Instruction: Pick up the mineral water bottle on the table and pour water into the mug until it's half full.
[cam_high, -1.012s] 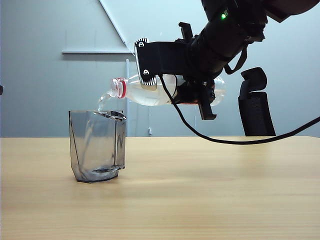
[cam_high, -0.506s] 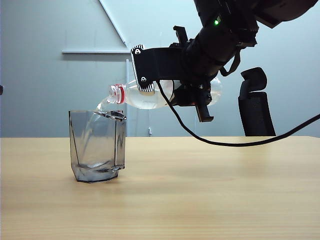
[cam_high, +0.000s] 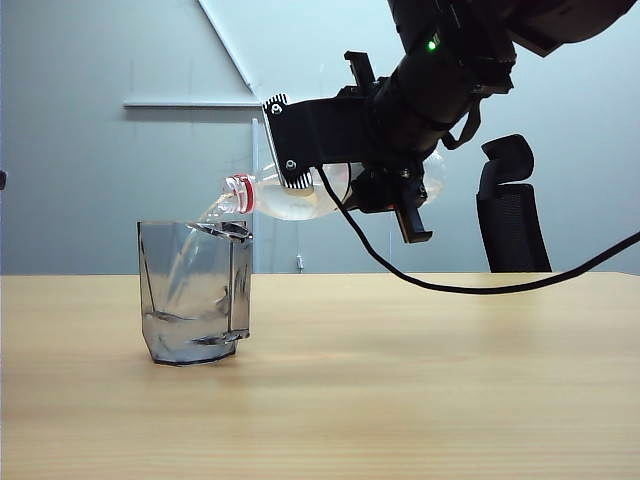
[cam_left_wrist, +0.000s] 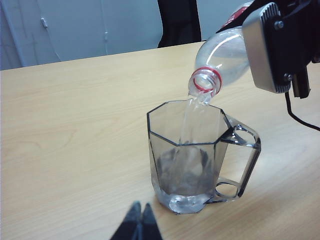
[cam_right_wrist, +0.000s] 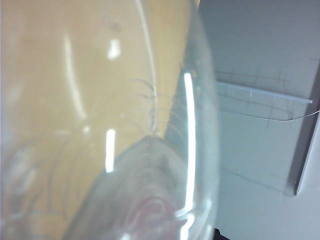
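above the left half of the table (cam_high: 420, 380), the right gripper (cam_high: 345, 150) held the mineral water bottle (cam_high: 300, 195) nearly level, neck dipped slightly toward the mug (cam_high: 195, 295). its jaws stood partly apart, clamped across the bottle's body, with one black finger plate (cam_high: 290, 140) lying flat against the near side of the bottle. the far finger could not be made out in the exterior view. the bottle's red neck ring (cam_high: 240, 192) sat just above the mug's rim, on the rim's right side as the exterior view showed it.

water (cam_high: 185, 270) ran from the bottle's mouth in a thin clear stream into the mug. the left wrist view showed the same stream (cam_left_wrist: 187, 122) falling inside the mug (cam_left_wrist: 200, 160), with water pooled in its lower part, below the halfway mark. the mug stood upright on the table (cam_left_wrist: 75, 115), its handle (cam_left_wrist: 242, 160) turned toward the side the right gripper (cam_left_wrist: 280, 47) reached from.

the right wrist view was filled by the clear, curved wall of the bottle (cam_right_wrist: 125, 125) at close range, blurred; no fingers were discernible there.

the left gripper (cam_left_wrist: 139, 222) showed only as two dark fingertips pressed together, low and near the mug's base, touching nothing.
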